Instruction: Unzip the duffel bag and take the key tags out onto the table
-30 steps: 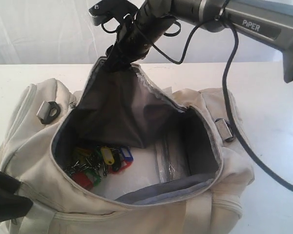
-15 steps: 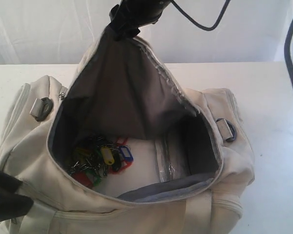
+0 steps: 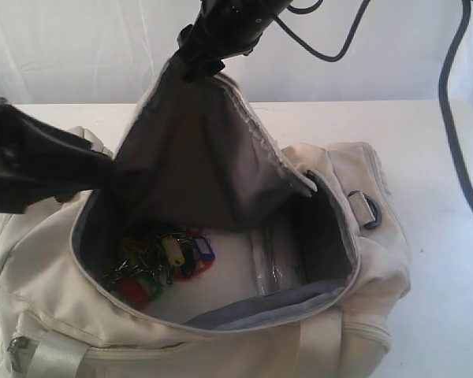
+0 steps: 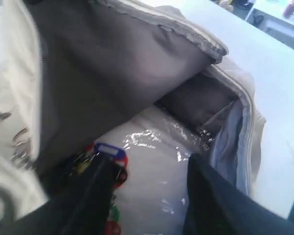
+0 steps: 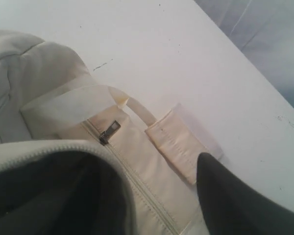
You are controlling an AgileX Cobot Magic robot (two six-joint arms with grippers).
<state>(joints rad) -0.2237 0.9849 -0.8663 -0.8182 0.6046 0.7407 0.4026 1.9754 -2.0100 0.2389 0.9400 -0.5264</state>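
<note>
Table (image 3: 426, 142): plain white, flat, matte. Its far edge runs across behind the bag.

Duffel bag (image 3: 55, 315): beige woven fabric, soft and slumped. Long axis lies roughly parallel to the table's far edge. Mouth faces up, unzipped wide. Smooth dark grey lining, grey zip tape along the rim, glossy pale floor panel inside. The top flap is drawn up into a tall peak on the far side. Black-and-metal strap ring (image 3: 368, 209) at the right end. Flat webbing handle (image 5: 174, 142) and small metal zip pull (image 5: 109, 132) on the outside.

Right gripper (image 3: 195, 57): one finger hooked under the flap's peak, holding it raised.

Left gripper (image 4: 147, 164): at the mouth's left rim, angled down into the bag. Fingers spread apart, nothing between them.

Key tags (image 3: 162, 258): inside the bag, on its floor toward the left end. Flat plastic in red, yellow, green and blue, bunched on metal rings, near one left finger.
</note>
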